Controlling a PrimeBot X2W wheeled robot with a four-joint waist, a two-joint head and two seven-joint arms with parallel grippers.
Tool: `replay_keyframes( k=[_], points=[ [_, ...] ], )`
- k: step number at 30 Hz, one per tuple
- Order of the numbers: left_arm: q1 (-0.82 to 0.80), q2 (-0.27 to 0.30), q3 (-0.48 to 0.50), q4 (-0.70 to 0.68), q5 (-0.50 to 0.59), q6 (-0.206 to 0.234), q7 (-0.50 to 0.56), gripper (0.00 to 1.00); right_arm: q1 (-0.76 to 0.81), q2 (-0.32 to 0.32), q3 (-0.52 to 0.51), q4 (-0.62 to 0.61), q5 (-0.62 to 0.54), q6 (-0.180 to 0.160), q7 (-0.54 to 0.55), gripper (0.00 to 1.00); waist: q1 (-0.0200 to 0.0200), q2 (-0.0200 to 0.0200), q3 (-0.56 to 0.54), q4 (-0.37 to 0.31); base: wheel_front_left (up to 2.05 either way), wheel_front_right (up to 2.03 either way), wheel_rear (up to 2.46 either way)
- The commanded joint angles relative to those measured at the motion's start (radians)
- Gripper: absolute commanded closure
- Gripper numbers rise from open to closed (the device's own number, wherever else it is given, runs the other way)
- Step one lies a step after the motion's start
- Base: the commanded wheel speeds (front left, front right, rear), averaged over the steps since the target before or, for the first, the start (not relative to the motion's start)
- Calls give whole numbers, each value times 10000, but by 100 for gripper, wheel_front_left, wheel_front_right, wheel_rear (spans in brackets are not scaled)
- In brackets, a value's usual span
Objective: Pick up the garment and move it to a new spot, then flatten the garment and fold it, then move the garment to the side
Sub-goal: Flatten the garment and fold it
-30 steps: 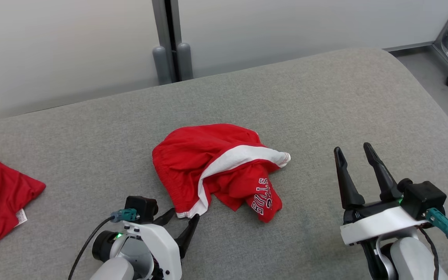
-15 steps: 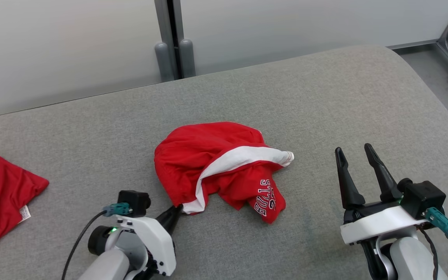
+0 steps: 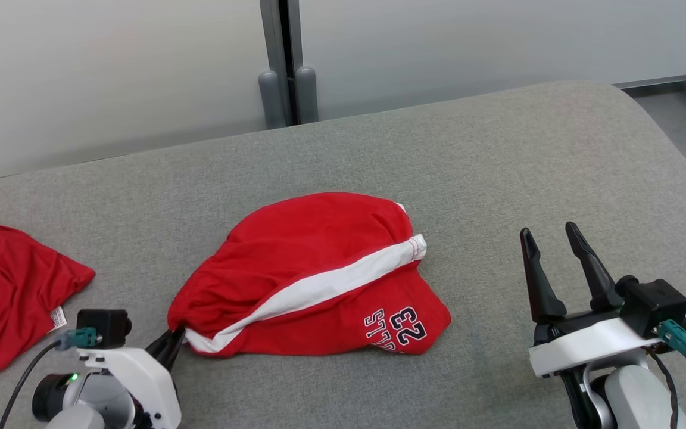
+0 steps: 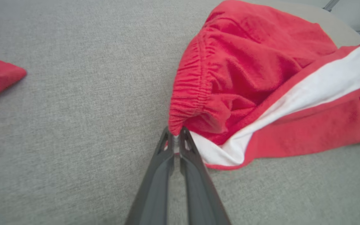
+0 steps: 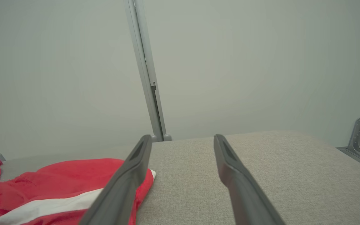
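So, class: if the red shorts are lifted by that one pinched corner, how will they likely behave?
Probably floppy: the red shorts lie in soft folds, so they should hang limp. Likely light: the left pincer grips only a waistband corner.

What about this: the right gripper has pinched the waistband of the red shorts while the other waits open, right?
No: the left gripper has pinched the waistband of the red shorts, as the left wrist view shows; the right gripper waits open.
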Motion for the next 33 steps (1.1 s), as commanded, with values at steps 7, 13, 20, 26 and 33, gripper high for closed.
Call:
replay_keyframes(
  k=[7, 13, 20, 26, 33],
  points=[
    [394, -88, 77, -89, -124, 100, -325, 0, 30, -125, 22, 34, 9, 0, -56, 0, 0, -1, 16, 138, 0, 0, 0],
    [450, -37, 346, -470, 426, 437, -1992, 0, 130, -160, 75, 131, 47, 0, -56, 0, 0, -1, -266, 368, 0, 0, 0],
    [852, 27, 963, -1674, 1084, 1364, -3504, 0, 333, -203, 60, 85, 90, 0, -41, 0, 0, -1, -679, 597, 0, 0, 0],
    [1786, -61, 1420, -3076, 1486, 2156, -3687, 0, 608, -348, -90, -131, 177, 0, -35, 0, 0, -1, -842, 775, 0, 0, 0],
    [2621, -144, 1368, -3741, 1575, 2301, -3703, 0, 960, -357, -211, -254, 330, 0, 86, 0, 0, -1, -893, 949, 0, 0, 0]
  ],
)
